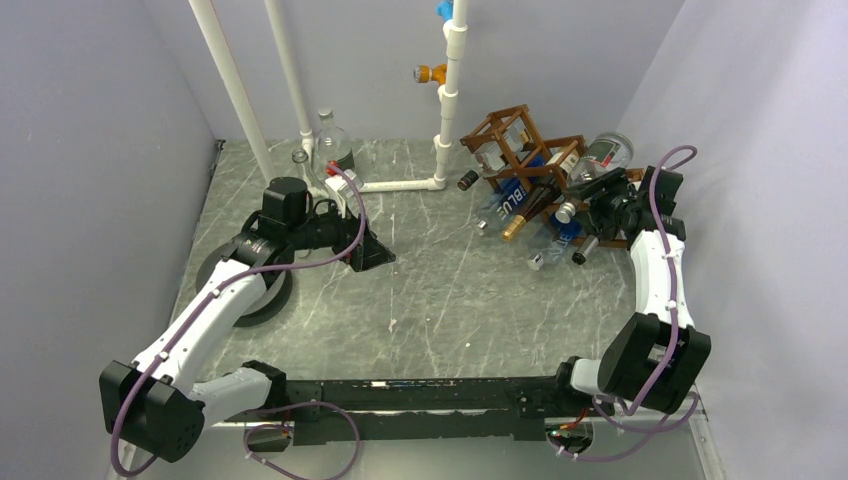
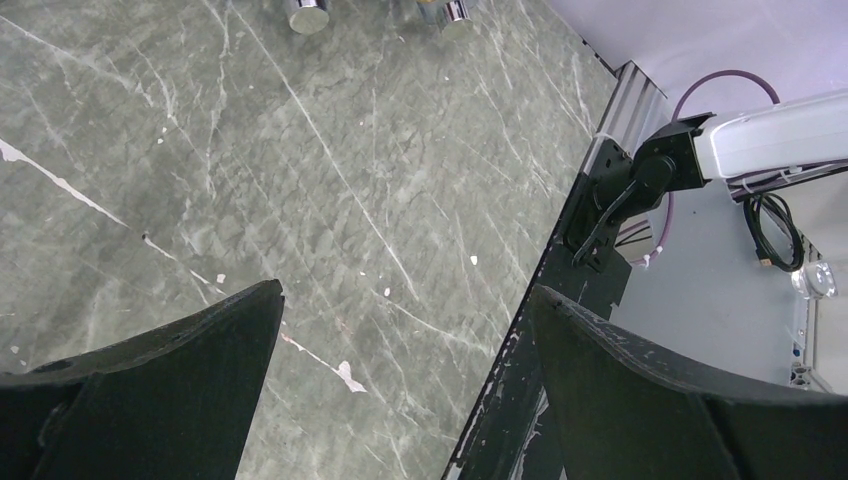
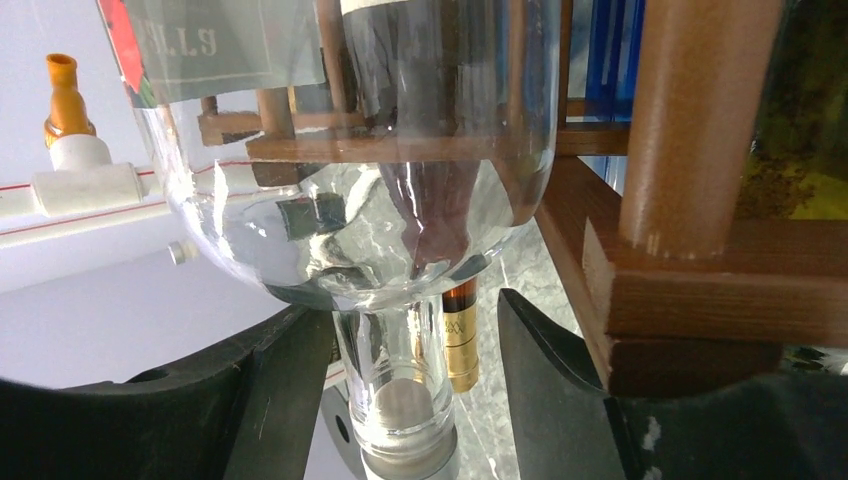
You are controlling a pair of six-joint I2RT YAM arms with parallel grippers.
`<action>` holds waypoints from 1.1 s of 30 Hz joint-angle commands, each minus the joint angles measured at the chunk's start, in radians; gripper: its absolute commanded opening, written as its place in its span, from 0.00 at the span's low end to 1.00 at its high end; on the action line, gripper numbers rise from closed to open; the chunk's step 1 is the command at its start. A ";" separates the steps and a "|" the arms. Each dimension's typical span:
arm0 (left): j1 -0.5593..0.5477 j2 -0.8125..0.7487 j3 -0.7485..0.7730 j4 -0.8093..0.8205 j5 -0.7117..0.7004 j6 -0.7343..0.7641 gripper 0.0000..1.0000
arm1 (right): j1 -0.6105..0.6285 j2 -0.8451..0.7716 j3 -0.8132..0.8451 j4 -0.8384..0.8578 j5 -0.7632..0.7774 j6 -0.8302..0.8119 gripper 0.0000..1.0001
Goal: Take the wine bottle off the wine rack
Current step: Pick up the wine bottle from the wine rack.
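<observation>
The brown wooden wine rack [image 1: 505,130] lies tilted at the back right with several bottles in and around it. A clear glass wine bottle [image 1: 605,155] sticks out of its right end. My right gripper [image 1: 590,205] is open and straddles that bottle's neck. In the right wrist view the clear bottle [image 3: 360,180] fills the top, its neck [image 3: 400,390] runs down between the fingers of my right gripper [image 3: 415,340], and there is a gap on the right side. The rack's slats [image 3: 690,150] stand right beside it. My left gripper [image 1: 372,250] [image 2: 405,320] is open and empty over the table.
A gold-capped dark bottle [image 1: 515,228] [image 3: 460,340] and blue-labelled bottles lie under the rack. White pipes [image 1: 450,90] stand at the back. A clear bottle [image 1: 332,145] stands back left. A black disc [image 1: 245,285] lies under the left arm. The side wall is close on the right.
</observation>
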 commanded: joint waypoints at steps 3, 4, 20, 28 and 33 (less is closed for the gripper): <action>0.007 0.004 -0.005 0.037 0.030 -0.006 1.00 | 0.012 0.040 0.004 0.157 -0.015 0.020 0.61; 0.007 0.004 -0.004 0.035 0.030 -0.005 1.00 | 0.014 0.043 0.005 0.158 -0.014 0.022 0.61; 0.009 0.004 -0.005 0.034 0.029 -0.007 1.00 | 0.039 0.014 -0.012 0.184 -0.030 -0.031 0.46; 0.009 -0.004 -0.010 0.032 0.021 -0.006 0.99 | 0.049 0.028 -0.021 0.190 -0.017 -0.034 0.49; 0.009 -0.002 -0.010 0.036 0.023 -0.009 0.99 | 0.069 0.041 -0.021 0.191 -0.001 -0.040 0.48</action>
